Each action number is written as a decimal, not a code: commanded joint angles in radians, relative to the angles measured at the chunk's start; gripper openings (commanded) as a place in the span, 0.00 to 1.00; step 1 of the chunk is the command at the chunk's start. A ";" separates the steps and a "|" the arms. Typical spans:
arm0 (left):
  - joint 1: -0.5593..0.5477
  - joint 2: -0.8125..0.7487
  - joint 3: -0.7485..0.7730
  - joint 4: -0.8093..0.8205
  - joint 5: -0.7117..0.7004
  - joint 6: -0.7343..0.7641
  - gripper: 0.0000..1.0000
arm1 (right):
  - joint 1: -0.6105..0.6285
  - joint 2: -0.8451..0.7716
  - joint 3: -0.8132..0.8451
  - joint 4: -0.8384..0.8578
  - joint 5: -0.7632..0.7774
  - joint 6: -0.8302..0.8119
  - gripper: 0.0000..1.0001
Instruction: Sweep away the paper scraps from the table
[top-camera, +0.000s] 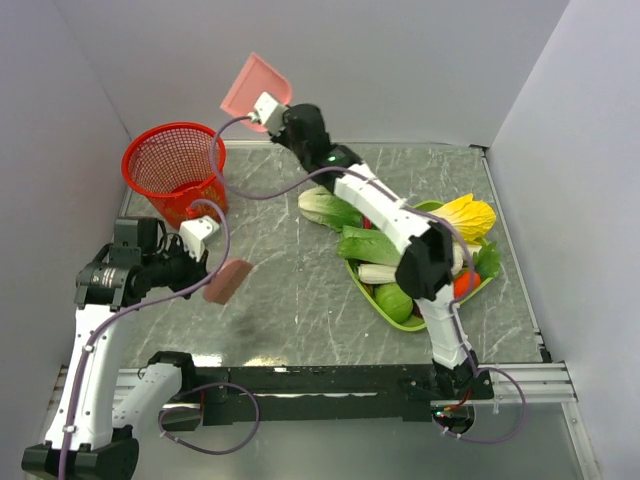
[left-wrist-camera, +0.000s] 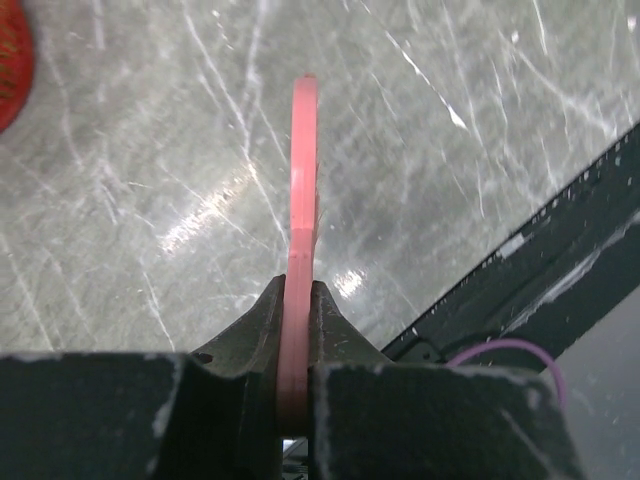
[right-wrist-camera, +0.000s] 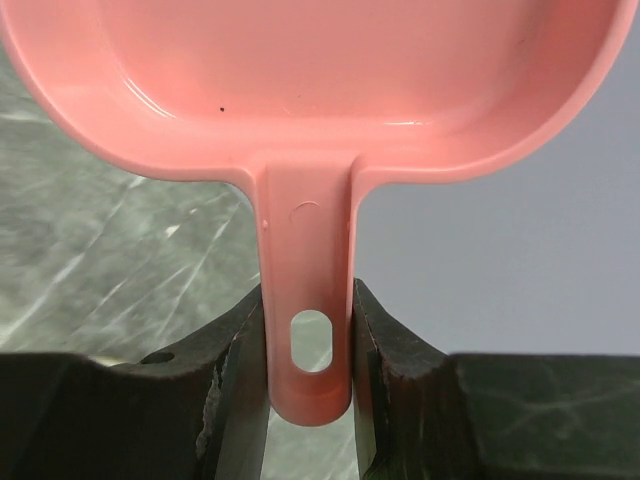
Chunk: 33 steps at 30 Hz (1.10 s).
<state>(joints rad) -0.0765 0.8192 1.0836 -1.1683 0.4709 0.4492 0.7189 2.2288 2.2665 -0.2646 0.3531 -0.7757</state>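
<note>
While each arm carries a pink plastic tool, neither is working on the stone. The right gripper has its jaws closed narrow on the flat handle of the dustpan, pinching it at the hanging hole. The pan is lifted at the far left corner of the table, beside the red basket. Its inside looks bare but for one dark speck.

The left gripper is closed much narrower on a thin pink brush, seen edge-on, held above the table toward the left edge. It is blurred from overhead.

No paper scraps show on the table in any view. Whether they lie in the basket cannot be told through its mesh. Vegetables are heaped toward the right edge.

Such scraps would likely be very light, soft and crumpled, quick to drift or cling, so pinching them is a poor bet. Any remaining are better swept with the brush's bristles into the pan's lip, laid flat on the surface.
</note>
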 joint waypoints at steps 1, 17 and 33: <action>0.007 0.032 0.078 0.073 -0.026 -0.075 0.01 | -0.015 -0.231 -0.143 -0.137 -0.169 0.277 0.00; 0.023 0.147 0.039 0.128 -0.170 -0.133 0.01 | -0.007 -0.791 -0.939 -0.228 -0.824 0.046 0.00; 0.024 0.191 -0.047 0.173 -0.164 -0.144 0.01 | 0.117 -0.499 -0.875 -0.627 -0.734 0.122 0.00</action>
<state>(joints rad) -0.0574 0.9840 1.0462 -1.0462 0.3042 0.3183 0.7914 1.6836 1.3800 -0.8257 -0.4614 -0.7361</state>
